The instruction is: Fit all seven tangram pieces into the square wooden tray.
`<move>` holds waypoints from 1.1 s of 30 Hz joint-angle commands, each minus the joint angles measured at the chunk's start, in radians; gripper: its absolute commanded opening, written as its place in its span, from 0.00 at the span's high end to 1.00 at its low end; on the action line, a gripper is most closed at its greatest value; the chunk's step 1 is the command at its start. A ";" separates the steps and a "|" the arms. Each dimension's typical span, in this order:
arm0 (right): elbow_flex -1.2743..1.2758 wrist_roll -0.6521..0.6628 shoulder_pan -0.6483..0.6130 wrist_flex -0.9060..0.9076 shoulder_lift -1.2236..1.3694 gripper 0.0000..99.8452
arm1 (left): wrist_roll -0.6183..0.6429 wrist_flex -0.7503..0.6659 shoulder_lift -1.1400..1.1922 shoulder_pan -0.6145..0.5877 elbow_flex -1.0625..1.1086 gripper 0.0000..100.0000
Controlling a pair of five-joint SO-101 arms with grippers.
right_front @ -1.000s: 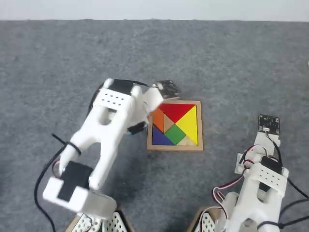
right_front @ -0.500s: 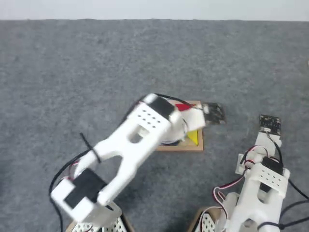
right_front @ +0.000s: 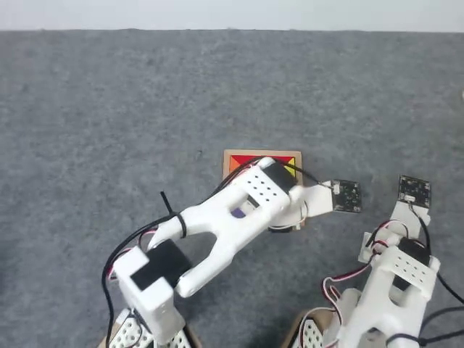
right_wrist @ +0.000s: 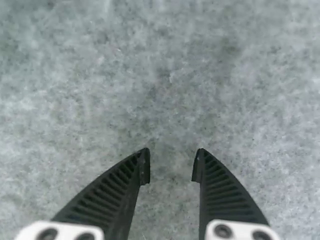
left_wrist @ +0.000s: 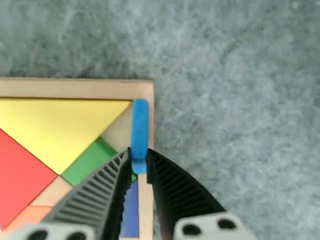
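Note:
My left gripper [left_wrist: 139,156] is shut on a thin light-blue tangram piece [left_wrist: 140,127], held on edge over a corner of the square wooden tray [left_wrist: 75,87]. Just beneath the piece is a bare tan gap [left_wrist: 120,134] between the yellow triangle [left_wrist: 60,125] and the rim. Red [left_wrist: 20,170], green [left_wrist: 90,162], orange and dark blue [left_wrist: 131,210] pieces lie in the tray. In the high view the left arm [right_front: 246,206] stretches over the tray [right_front: 239,154] and hides most of it. My right gripper [right_wrist: 170,167] stands open over bare carpet.
Grey carpet [right_front: 109,109] covers the whole table. The right arm [right_front: 402,268] stands at the front right, a short way from the tray's right side. Both arm bases sit at the front edge.
The left arm has swung from the tray's left side across it to its front right corner. The right arm has barely shifted.

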 commanded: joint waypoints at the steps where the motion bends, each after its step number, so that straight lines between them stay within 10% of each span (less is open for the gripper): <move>1: -0.035 0.012 0.012 -0.015 -0.030 0.84 | 0.005 -0.011 0.012 -0.014 -0.076 0.98; 33: -0.035 0.012 0.008 -0.010 -0.030 0.84 | 0.052 -0.072 0.014 -0.083 -0.088 0.85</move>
